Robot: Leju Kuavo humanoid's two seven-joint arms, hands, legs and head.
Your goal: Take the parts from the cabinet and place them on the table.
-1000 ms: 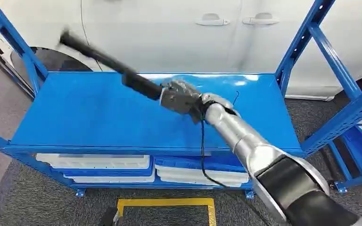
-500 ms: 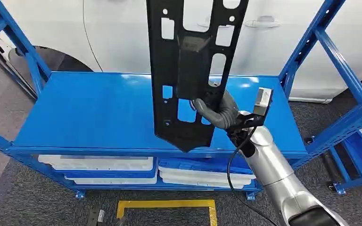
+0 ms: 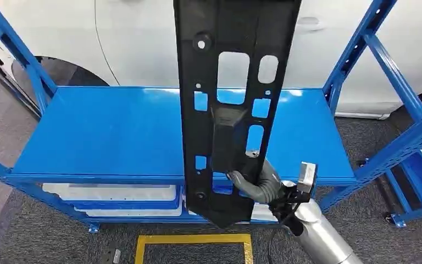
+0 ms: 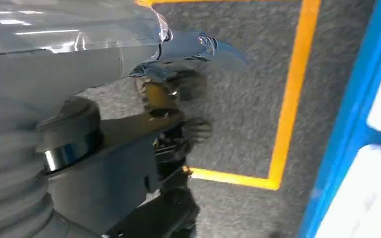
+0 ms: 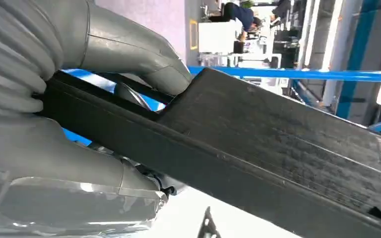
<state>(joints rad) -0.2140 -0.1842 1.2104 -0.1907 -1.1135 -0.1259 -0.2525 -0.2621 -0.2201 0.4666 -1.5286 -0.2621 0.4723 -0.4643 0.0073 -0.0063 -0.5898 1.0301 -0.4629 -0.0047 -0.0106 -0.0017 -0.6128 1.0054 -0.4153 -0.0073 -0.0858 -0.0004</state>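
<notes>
Blue shelf (image 3: 115,132) behind hand-held black panel (image 3: 228,82)

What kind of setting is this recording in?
Probably a car factory or workshop floor: a white car stands behind blue steel shelving, yellow floor marking, and the right hand holds a black perforated panel.

Bright even light, blurred wrist views
</notes>
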